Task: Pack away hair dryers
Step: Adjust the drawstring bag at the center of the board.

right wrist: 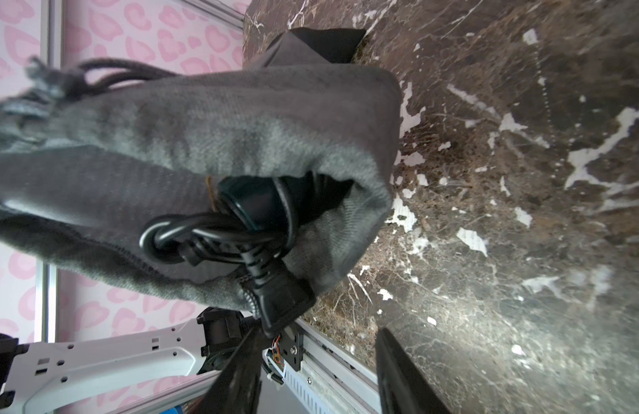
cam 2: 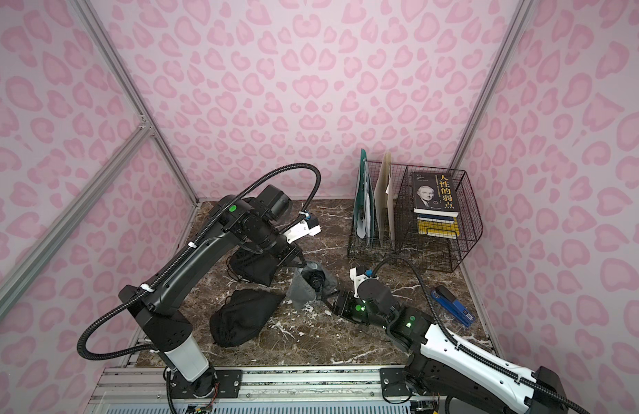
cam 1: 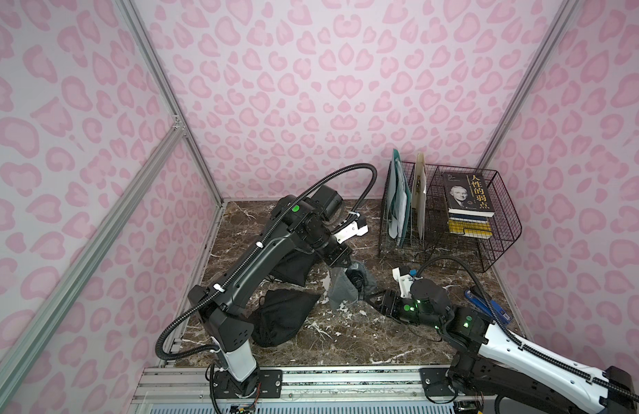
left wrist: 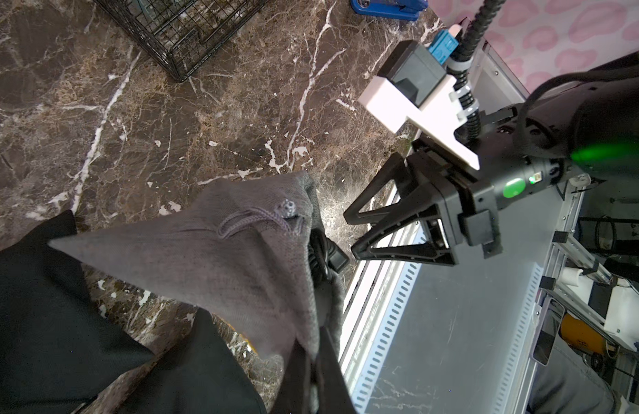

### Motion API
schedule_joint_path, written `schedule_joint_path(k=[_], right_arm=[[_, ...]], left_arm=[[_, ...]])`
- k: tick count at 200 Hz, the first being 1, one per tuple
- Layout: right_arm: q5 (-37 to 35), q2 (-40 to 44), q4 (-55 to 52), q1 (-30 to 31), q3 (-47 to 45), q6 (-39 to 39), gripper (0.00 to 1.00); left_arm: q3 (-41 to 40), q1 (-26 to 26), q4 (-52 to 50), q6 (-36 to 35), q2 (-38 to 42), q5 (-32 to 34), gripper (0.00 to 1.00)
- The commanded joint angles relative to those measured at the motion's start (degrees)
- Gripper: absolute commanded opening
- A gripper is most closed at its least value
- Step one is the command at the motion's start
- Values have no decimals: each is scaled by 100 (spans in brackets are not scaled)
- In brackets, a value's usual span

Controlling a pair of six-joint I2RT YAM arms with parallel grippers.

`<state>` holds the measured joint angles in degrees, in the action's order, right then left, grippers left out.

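My left gripper (left wrist: 310, 333) is shut on the rim of a grey fabric pouch (left wrist: 239, 251) and holds it up off the marble table; in both top views it pinches the pouch from above (cam 1: 341, 264). A dark teal-black hair dryer (right wrist: 253, 204) with its bundled black cord (right wrist: 210, 236) sits in the pouch's open mouth, and the plug (right wrist: 278, 297) hangs out. My right gripper (right wrist: 318, 329) stands open just in front of that mouth, one finger close to the plug and nothing between the jaws (cam 1: 370, 298).
Two black pouches (cam 1: 285, 315) (cam 1: 293, 267) lie under and beside the left arm. A black wire rack (cam 1: 497, 229) with books and folders stands at the back right. A blue stapler (cam 1: 490, 308) lies by the right edge.
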<state>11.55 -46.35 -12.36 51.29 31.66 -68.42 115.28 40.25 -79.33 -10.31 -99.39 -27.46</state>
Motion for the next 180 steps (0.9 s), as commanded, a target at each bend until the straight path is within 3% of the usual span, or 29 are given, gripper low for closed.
schedule_joint_path(k=[1,63,94,180], right_arm=[[-351,198,410,7,-169,-174,50],[-383,857,1039,143,-734,-642,47],[-619,958,786,401,-663,-651,49],[-911,478,1119,427,-605,-565,49]], left_arm=[[50,-21,109,20,89,-240,1],[134,-36,106,70,108,-312,1],[143,-35,103,71,139,-325,1],[177,-38,76,81,174,-438,1]])
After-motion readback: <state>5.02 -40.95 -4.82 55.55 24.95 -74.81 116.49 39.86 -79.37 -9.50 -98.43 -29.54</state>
